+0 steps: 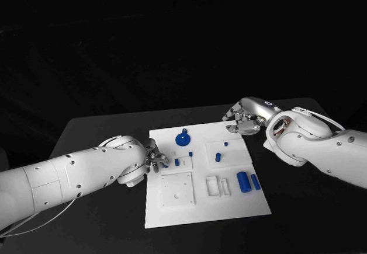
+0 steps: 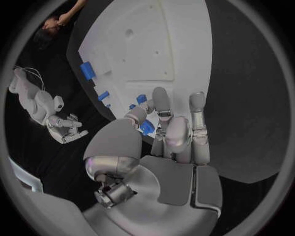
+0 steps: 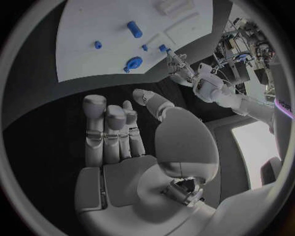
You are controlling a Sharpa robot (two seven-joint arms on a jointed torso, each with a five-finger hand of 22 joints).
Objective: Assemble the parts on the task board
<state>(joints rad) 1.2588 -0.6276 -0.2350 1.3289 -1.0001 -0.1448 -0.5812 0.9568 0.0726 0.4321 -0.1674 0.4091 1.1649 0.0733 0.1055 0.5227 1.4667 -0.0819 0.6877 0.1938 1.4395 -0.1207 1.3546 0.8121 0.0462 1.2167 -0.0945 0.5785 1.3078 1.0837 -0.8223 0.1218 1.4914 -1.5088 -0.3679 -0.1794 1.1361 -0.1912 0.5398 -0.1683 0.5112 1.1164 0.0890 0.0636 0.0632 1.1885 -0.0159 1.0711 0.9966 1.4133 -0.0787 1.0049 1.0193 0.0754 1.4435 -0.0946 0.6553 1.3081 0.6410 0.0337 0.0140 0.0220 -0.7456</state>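
Fingers of my left hand (image 1: 149,158) seem to pinch a small blue part (image 2: 146,127) at the board's (image 1: 240,208) left edge, pegs just right, while my right hand (image 1: 244,120) hovers spread beyond the far-right corner.

You had a white task board (image 1: 240,208) | small blue parts (image 1: 244,182) on it | plain black table (image 1: 99,133) | both arms white (image 1: 60,179) | silver hands (image 1: 249,118), no patterns.

Black table (image 1: 106,226); dark bkgd; bright window (image 3: 255,147).
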